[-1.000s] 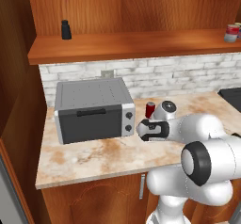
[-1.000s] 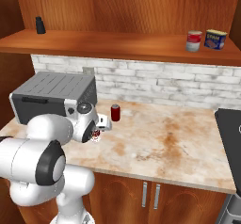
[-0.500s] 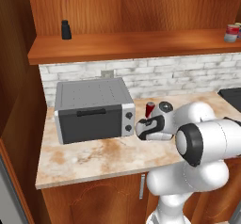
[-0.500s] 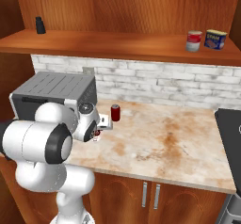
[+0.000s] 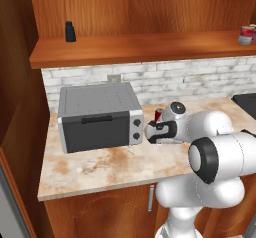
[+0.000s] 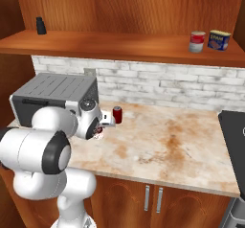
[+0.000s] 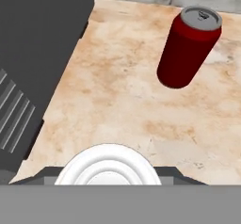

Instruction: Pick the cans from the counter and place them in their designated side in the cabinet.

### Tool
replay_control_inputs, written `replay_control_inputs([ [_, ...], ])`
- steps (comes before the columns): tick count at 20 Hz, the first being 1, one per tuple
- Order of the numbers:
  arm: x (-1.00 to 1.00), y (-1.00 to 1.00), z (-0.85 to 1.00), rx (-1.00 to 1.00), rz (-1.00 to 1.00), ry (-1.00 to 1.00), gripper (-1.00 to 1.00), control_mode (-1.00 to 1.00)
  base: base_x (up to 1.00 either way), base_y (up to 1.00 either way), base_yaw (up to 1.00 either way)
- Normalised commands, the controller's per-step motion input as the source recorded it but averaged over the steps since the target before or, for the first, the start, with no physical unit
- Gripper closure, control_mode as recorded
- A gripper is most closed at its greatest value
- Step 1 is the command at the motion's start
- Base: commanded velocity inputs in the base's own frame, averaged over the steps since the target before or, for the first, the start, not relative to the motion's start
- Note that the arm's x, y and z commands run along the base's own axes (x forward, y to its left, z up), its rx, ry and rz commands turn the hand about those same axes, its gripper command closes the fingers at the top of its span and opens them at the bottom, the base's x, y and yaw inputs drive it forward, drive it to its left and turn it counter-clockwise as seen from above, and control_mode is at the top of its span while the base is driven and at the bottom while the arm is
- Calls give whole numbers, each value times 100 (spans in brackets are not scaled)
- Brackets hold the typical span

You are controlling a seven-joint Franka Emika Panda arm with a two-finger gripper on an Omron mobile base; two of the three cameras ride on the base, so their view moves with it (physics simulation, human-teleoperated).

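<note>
My gripper [image 7: 108, 173] is low over the counter [image 6: 167, 145], just right of the toaster oven, and shut on a small can whose pale ringed top [image 7: 108, 164] sits between the fingers. A bit of red under the hand [image 6: 98, 131] is that can. The gripper [image 5: 152, 132] looks mostly white from the left base view. A plain dark red can [image 7: 188, 46] stands upright a little beyond it [image 6: 117, 114] [image 5: 158, 114], free of the fingers. A red-and-white labelled can [image 6: 197, 41] stands on the cabinet's shelf board [image 6: 119, 45] at the right.
A grey toaster oven [image 5: 97, 114] fills the counter's left part, close to the hand. A blue-labelled can [image 6: 219, 39] is on the shelf's right end and a black bottle [image 6: 41, 25] on its left. A dark cooktop [image 6: 234, 126] borders the counter's right end.
The jaws have gone from open to shut around the can with the pale top. The arm has turned slightly; the dark red can has not moved.
</note>
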Motion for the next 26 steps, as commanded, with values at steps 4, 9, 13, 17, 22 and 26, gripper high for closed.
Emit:
replay_control_inputs([
  [4, 2, -16, 47, 0, 0, -1, 100, -100, 0, 0, 0],
  [9, 0, -27, 47, 1, 0, 0, 100, -100, 0, 0, 0],
  [13, 0, -30, 43, 1, 0, -3, 100, -100, 0, 0, 0],
  [17, -5, -30, 38, 0, 0, -3, 100, -100, 0, 0, 0],
  [22, -14, -28, 25, 0, 0, -7, 100, -100, 0, 0, 0],
  [26, -27, -29, 23, 0, 0, -14, 100, -100, 0, 0, 0],
])
